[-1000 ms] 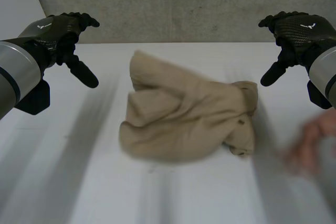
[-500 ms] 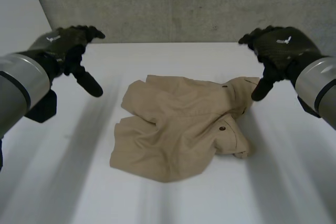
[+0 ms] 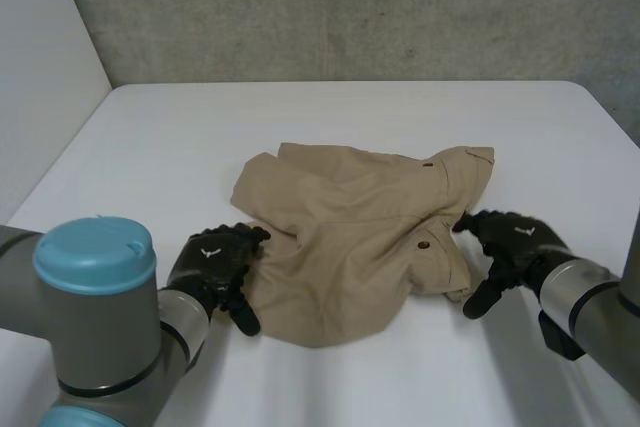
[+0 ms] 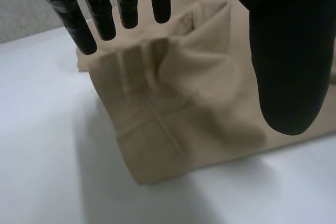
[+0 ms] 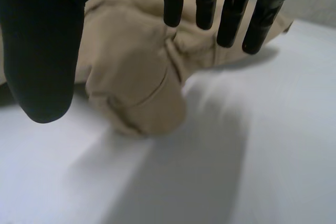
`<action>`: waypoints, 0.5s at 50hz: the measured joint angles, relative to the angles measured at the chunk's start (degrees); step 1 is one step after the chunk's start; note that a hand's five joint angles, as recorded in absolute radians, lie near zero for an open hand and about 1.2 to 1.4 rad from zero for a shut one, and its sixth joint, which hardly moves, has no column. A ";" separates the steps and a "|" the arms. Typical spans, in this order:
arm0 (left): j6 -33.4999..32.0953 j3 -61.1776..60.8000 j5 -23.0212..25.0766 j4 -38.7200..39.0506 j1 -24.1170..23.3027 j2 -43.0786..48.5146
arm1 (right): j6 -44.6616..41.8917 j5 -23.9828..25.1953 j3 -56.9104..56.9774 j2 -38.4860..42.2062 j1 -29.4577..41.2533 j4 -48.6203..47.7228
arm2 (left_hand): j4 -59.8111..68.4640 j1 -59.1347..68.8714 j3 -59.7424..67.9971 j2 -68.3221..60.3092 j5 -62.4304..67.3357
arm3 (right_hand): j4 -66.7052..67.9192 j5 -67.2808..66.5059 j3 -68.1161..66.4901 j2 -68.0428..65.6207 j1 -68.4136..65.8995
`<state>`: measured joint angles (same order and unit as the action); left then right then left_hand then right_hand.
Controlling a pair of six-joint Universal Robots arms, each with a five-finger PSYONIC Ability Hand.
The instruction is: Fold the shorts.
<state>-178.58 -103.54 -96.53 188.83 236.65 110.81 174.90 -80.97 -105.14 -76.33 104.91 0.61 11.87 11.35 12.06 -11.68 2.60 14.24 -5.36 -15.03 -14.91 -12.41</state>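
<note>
One pair of tan shorts (image 3: 350, 237) lies crumpled, not flat, near the middle of the white worktop (image 3: 160, 147), with a dark button (image 3: 424, 245) facing up towards its right side. Left hand (image 3: 215, 262) is low at the near left edge of the shorts. In the left wrist view its fingers (image 4: 100, 14) are straight and held apart from the thumb, above a seamed fold of the cloth (image 4: 173, 103), gripping nothing. Right hand (image 3: 510, 247) is low at the right edge, just beside the button. In the right wrist view its fingers (image 5: 231, 9) are straight and the thumb is wide of them, over a rolled lump of cloth (image 5: 131, 77), with nothing pinched. Contact between fingertips and cloth: cannot tell for either hand.
</note>
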 measured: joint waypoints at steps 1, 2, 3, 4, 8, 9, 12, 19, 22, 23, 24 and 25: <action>-0.04 0.00 -0.24 0.48 -0.22 0.83 | 0.38 0.38 -0.17 1.00 -0.07 -0.45 | 0.03 0.02 0.00 -0.10 0.00 | 3.69 -2.79 -3.37 -3.67 -3.30; -0.06 0.06 -0.38 0.67 -0.35 1.37 | 0.71 0.72 -0.18 2.18 -0.07 -0.94 | 0.14 0.03 0.11 -0.14 0.04 | 4.96 -3.79 -4.51 -4.51 -4.11; -0.08 0.24 -0.48 0.84 -0.45 1.95 | 0.90 0.90 -0.13 2.97 -0.05 -1.28 | 0.44 0.35 0.35 -0.48 0.33 | 9.78 -8.04 -9.14 -9.12 -8.71; -0.08 0.24 -0.48 0.84 -0.45 1.95 | 0.90 0.90 -0.13 2.97 -0.05 -1.28 | 0.44 0.35 0.35 -0.48 0.33 | 9.78 -8.04 -9.14 -9.12 -8.71; -0.10 1.04 -0.57 1.09 -0.56 3.44 | 1.66 1.14 0.26 5.71 0.20 -4.18 | 4.32 5.15 3.88 -4.30 3.67 | 37.98 -34.65 -37.19 -38.87 -31.36; -0.11 1.21 -0.57 1.14 -0.56 3.66 | 1.78 1.13 0.29 5.93 0.22 -4.90 | 5.39 6.28 4.96 -5.64 4.73 | 37.98 -34.65 -37.19 -38.87 -31.36; -0.11 1.63 -0.55 1.34 -0.55 4.18 | 2.02 1.07 0.26 6.29 0.22 -6.76 | 6.62 7.66 6.49 -6.90 5.95 | 37.98 -34.65 -37.19 -38.87 -31.36; -0.17 2.88 -0.52 2.97 -0.36 6.05 | 1.96 0.95 0.09 5.55 0.07 -11.08 | 31.61 32.89 32.04 -32.53 30.40 | 53.74 -50.48 -52.13 -52.53 -42.37; -0.18 2.79 -0.55 3.87 -0.27 5.67 | 1.47 0.88 0.20 4.28 0.34 -11.00 | 49.46 48.33 48.63 -50.18 47.85 | 53.74 -50.48 -52.18 -52.53 -42.37; -0.18 2.76 -0.55 4.03 -0.26 5.48 | 1.34 0.87 0.25 4.00 0.39 -10.93 | 53.71 51.67 52.72 -53.71 51.83 | 53.74 -50.48 -52.29 -52.53 -42.37; -0.19 2.69 -0.56 4.36 -0.23 4.93 | 0.88 0.85 0.42 3.10 0.54 -10.68 | 54.96 52.15 53.96 -55.12 52.90 | 53.74 -50.48 -52.38 -52.53 -42.37; -0.19 2.63 -0.57 4.56 -0.22 4.48 | 0.52 0.83 0.55 2.46 0.63 -10.47 | 56.22 52.18 55.34 -56.19 53.42 | 53.74 -50.48 -52.52 -52.53 -42.37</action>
<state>-178.77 -100.91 -97.10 193.38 236.43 115.28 175.42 -80.14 -104.59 -73.87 105.54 -9.86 68.09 63.53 67.40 -67.87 56.02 67.98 -55.84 -67.55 -67.44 -54.78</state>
